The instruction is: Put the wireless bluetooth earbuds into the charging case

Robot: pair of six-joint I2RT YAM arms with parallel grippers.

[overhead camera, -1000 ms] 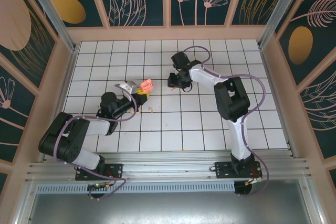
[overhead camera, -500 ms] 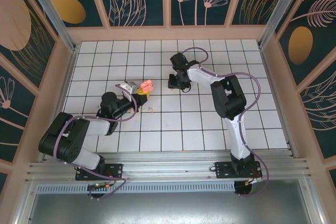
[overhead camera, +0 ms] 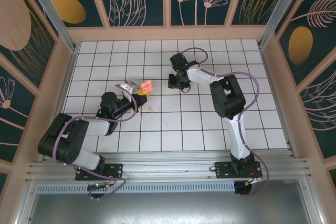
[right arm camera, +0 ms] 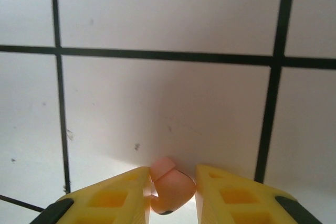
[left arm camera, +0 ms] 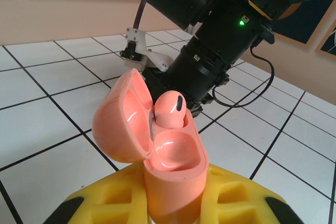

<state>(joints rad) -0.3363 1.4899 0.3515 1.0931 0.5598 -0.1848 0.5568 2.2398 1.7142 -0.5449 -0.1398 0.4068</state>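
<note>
Step in hand: picking up the second pink bud. My right gripper (right arm camera: 173, 183) is down at the tile (right arm camera: 157, 93), jaws narrow, one yellow pad on each side of the loose pink earbud (right arm camera: 169, 190). The pads look to be touching it. The bud sits right between my fingertips, on the floor, not yet lifted.

My left gripper (left arm camera: 176, 205) is clamped on the base of the pink charging case (left arm camera: 173, 174), held upright just above my fingers. Its lid (left arm camera: 118, 124) is hinged open to the left. A seated earbud (left arm camera: 169, 109) fills the far slot; the near slot is empty.

Next move, as I judge it: firm the pinch, lift straight up, carry toward my left gripper, and turn the stem down for the empty slot. The bud is tiny and rounded, so it may slip or twist.
</note>
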